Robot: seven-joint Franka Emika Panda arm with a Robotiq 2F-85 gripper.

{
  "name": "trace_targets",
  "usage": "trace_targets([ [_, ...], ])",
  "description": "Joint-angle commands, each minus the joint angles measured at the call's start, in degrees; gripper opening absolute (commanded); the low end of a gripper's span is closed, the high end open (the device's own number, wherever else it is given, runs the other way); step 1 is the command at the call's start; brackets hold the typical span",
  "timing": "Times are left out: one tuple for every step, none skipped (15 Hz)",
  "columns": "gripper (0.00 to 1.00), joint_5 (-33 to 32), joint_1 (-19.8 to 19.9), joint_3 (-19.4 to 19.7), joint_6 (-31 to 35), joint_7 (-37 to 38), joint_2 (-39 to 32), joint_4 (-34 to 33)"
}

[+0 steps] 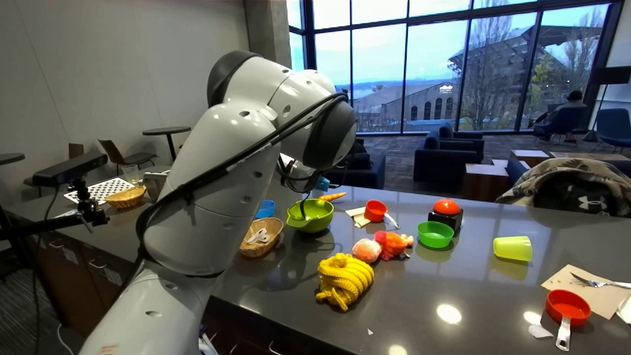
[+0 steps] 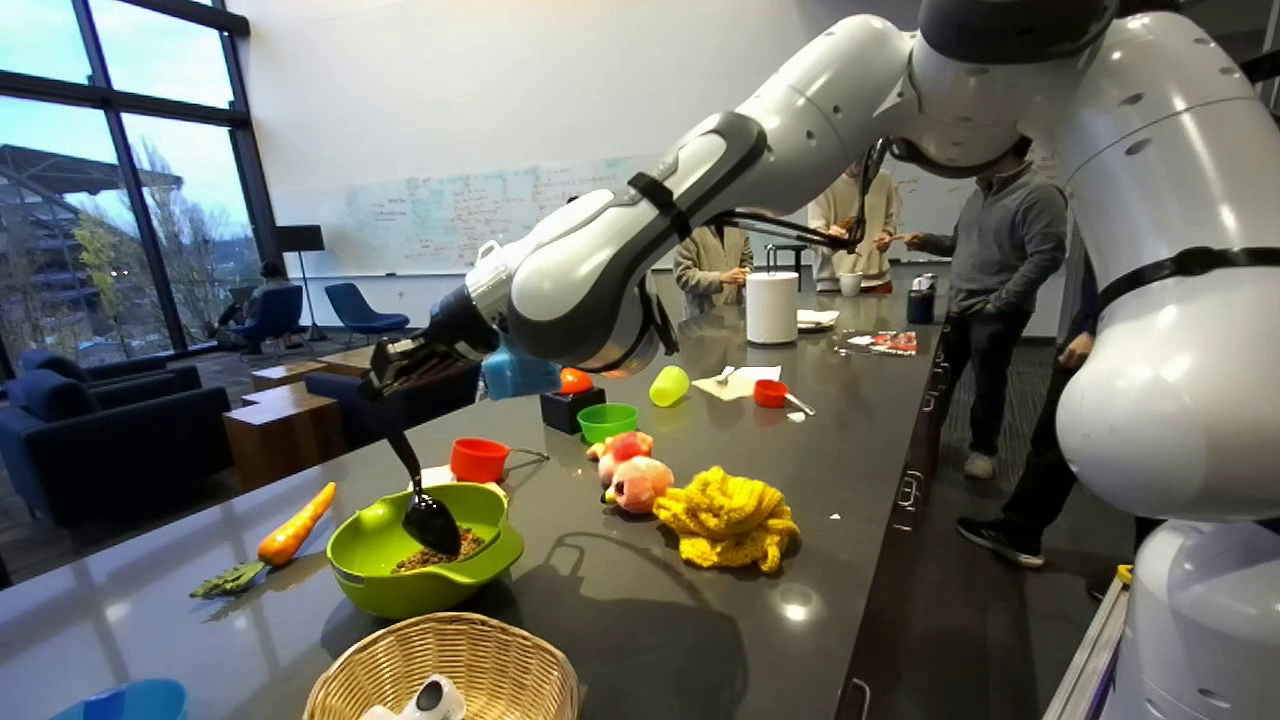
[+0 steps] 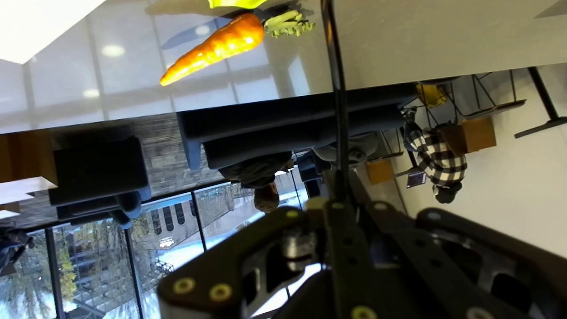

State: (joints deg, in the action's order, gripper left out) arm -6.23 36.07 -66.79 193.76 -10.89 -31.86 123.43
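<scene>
GRIP: I've got pincer (image 2: 378, 382) clamped narrow on hdl of blk spoon (image 2: 430, 522) | AXIS: spoon hangs blw pincer, long axis steep, slightly tilted | POS: head inside grn bowl (image 2: 400, 596), by brn bits (image 2: 470, 543); can't tell if touching

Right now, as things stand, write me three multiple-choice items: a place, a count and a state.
1. Where is the head of the spoon?
A. over the basket
B. in or just over the lime bowl
C. beside the tumbler

2. How many red cups are there?
A. one
B. four
C. two

3. How does the gripper stand?
A. shut on the spoon
B. wide open
C. shut on the carrot

1: B, an exterior view shows it within the lime bowl's outline.
2: C, both exterior views show two, each with a handle.
3: A, the wrist view shows the spoon's handle pinched between the jaws.
</scene>
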Motion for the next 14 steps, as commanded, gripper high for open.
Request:
trace_targets([
  [0.04,0.0,0.0,0.0,0.0,0.0,0.0,0.0],
  [0.04,0.0,0.0,0.0,0.0,0.0,0.0,0.0],
  [0.29,0.0,0.0,0.0,0.0,0.0,0.0,0.0],
  [0.29,0.0,0.0,0.0,-0.1,-0.1,0.0,0.0],
  [0.34,0.0,0.0,0.0,-0.2,0.0,0.0,0.0],
  [0.40,0.1,0.0,0.1,-0.1,0.0,0.0,0.0],
  [0.47,0.1,0.0,0.1,0.0,0.1,0.0,-0.1],
  [0.53,0.1,0.0,0.1,0.0,0.1,0.0,0.0],
  [0.59,0.1,0.0,0.1,0.0,0.1,0.0,0.0],
  [0.67,0.1,0.0,0.2,0.1,0.1,0.0,0.0],
  [0.73,0.1,0.1,0.2,0.1,0.1,0.0,0.0],
  [0.80,0.1,0.1,0.1,0.1,0.2,-0.1,-0.1],
  [0.88,0.1,0.3,-0.1,-0.1,0.2,0.1,-0.1],
  [0.94,0.3,0.8,-0.8,-0.7,0.7,0.1,-0.1],
])
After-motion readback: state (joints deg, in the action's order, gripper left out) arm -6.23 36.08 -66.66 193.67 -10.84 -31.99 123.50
